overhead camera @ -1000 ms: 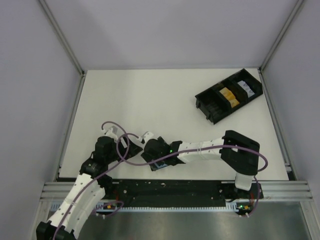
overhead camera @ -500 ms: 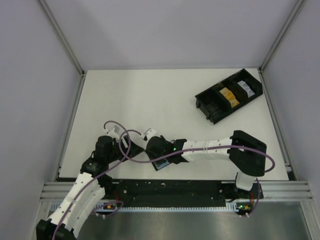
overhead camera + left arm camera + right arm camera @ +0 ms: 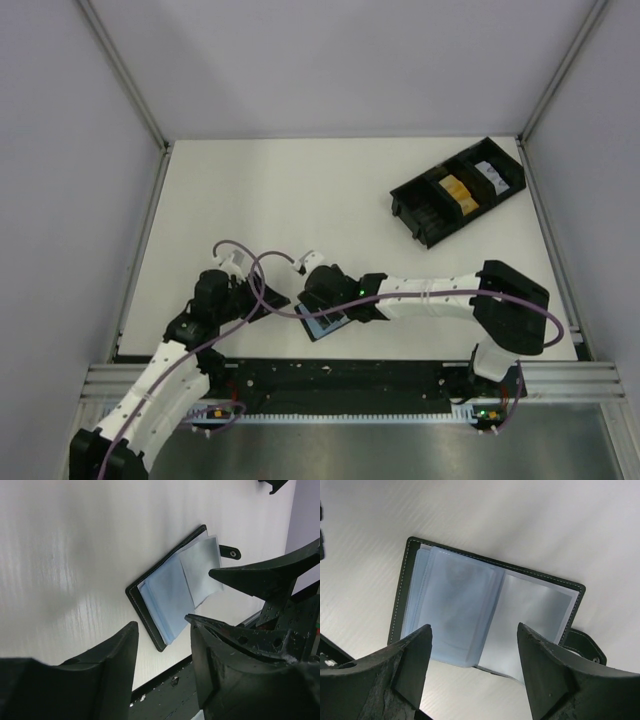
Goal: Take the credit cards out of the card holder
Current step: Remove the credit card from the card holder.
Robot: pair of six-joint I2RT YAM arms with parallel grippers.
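The card holder (image 3: 322, 326) lies open on the table near the front edge, its blue-grey plastic sleeves up and its black tab to one side. It shows in the left wrist view (image 3: 170, 600) and the right wrist view (image 3: 485, 610). No card shows in its sleeves. My right gripper (image 3: 320, 302) is open just above it, a finger on each side (image 3: 475, 647). My left gripper (image 3: 258, 298) is open and empty, just left of the holder (image 3: 162, 647). An orange-yellow credit card (image 3: 455, 190) lies in the black tray.
The long black compartmented tray (image 3: 420, 215) stands at the back right, with a white and dark item (image 3: 487, 172) in another compartment. The black front rail (image 3: 350, 375) runs just in front of the holder. Grey walls close the sides and back.
My right gripper has moved a little to the right and uncovered more of the open holder. My left gripper has edged right towards it.
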